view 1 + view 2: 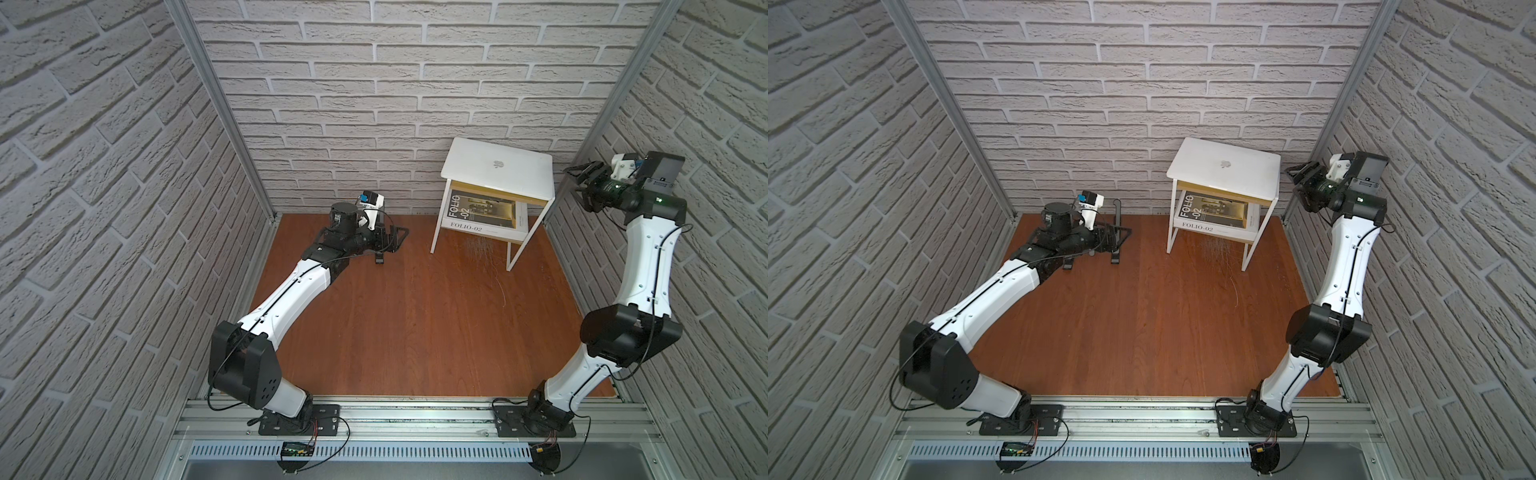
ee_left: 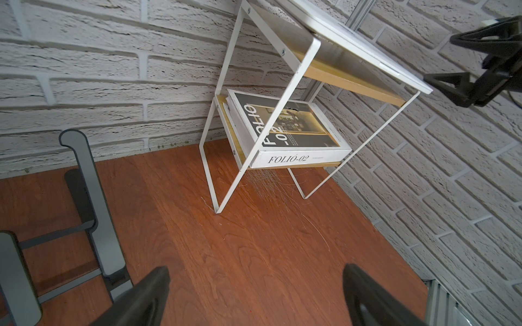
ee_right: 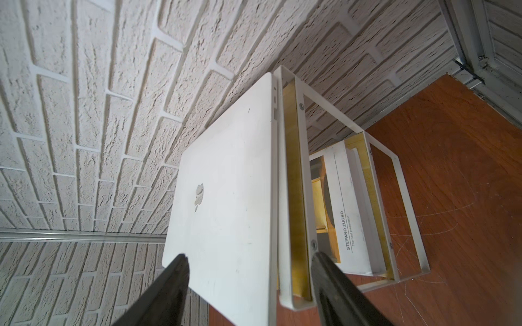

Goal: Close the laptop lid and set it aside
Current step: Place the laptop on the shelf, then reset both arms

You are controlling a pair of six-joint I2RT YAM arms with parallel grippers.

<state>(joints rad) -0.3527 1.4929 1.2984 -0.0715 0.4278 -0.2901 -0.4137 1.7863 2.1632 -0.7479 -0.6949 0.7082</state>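
The slim silver-white laptop (image 1: 498, 166) lies flat on the white metal-frame side table (image 1: 439, 220) at 1 o'clock, its logo-marked lid (image 3: 226, 197) shut; closing and setting aside look done. The right gripper (image 1: 577, 180), at the laptop's 3 o'clock, is parted and empty. The left gripper (image 2: 257, 272), at 10 o'clock, gapes wide, also empty. Only pulling the arms back seems left.

I read "FOLIO-02" printed in black on the white spine of the book (image 2: 288, 159), and the same title again in big white letters across its dark cover. Through the right wrist camera another white edge of it reads "STEFANO ZUGNO", with a smaller line beneath that is too fine to make out. The lid (image 3: 226, 225) of the laptop (image 1: 498, 178) carries a grey apple logo (image 3: 199, 196) at its centre.
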